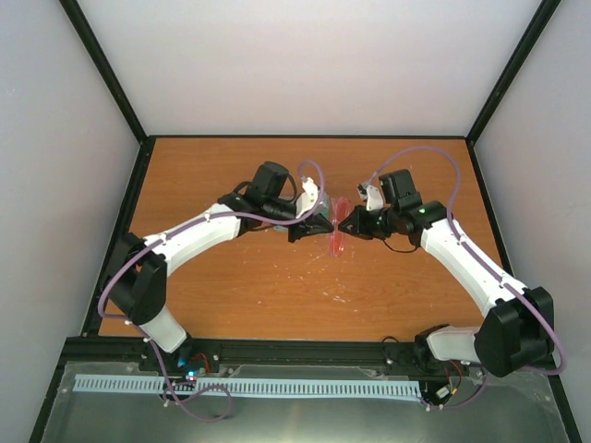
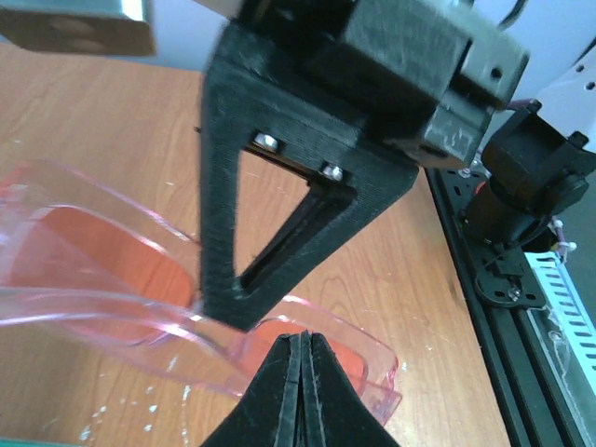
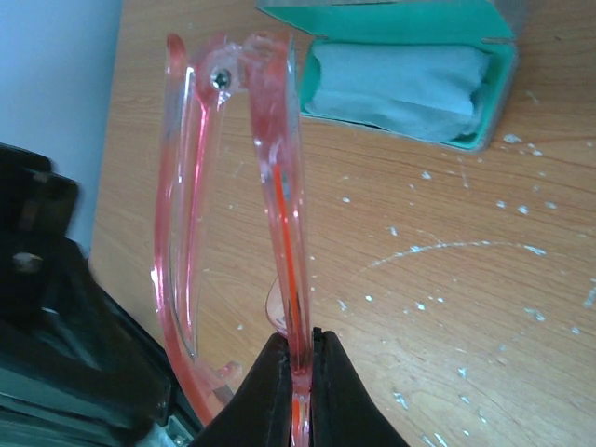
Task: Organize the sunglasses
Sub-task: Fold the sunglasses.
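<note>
Wooden table (image 1: 231, 286) under you, both arms meeting over its middle. Your right gripper (image 3: 300, 340) is clamped on the sunglasses (image 3: 279, 186), pinching the pink frame edge-on between the two arms. Your left gripper (image 2: 300, 343) has its fingers pressed together right at a lens rim, and you can't tell whether they pinch anything. Close by, the teal-lined case (image 3: 498, 93) lies open with the pale blue cloth (image 3: 400, 84) inside.

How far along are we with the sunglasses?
Done: the case lies open, cloth inside. In hand: the right gripper pinches the sunglasses; the left gripper is shut against a lens, grip unclear. Left: place them in the case and close it.
</note>
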`<state>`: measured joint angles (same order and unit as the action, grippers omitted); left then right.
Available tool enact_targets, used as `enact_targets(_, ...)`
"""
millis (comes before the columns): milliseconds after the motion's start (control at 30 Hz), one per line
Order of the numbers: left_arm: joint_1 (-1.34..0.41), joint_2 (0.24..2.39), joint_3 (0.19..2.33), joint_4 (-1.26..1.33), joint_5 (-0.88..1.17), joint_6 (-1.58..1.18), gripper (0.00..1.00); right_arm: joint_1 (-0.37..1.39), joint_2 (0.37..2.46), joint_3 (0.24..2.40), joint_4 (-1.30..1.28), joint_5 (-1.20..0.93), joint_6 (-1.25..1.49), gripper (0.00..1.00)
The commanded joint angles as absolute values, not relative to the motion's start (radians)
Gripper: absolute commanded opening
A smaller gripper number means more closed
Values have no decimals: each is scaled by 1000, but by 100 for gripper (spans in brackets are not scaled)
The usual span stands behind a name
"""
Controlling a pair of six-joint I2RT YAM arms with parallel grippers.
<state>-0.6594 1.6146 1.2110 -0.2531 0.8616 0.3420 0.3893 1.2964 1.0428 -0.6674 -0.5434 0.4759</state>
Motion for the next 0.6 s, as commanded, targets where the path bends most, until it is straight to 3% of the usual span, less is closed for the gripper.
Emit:
enact_targets(0,-695,1659,1244,-221,895,340,4,398,1274,1063,-573,-634,505,3)
enact_targets(200,-712,1700,1242,-201,890,348,3,400,1228,1038,-489,-751,530,3)
enact_targets(333,-712,1694,1247,-217,872,371,6,399,1219,1049,-569,-662,513,3)
enact_targets(433,-709,1653,1241,-221,846,370,26,398,1235,1076,-676,-497,493,3)
enact_targets(500,-701,1610,1230,-214,825,357,54,399,1253,1108,-750,-403,467,3)
enact_targets(567,-676,1563,1222,-211,801,343,65,400,1278,1150,-828,-307,431,3)
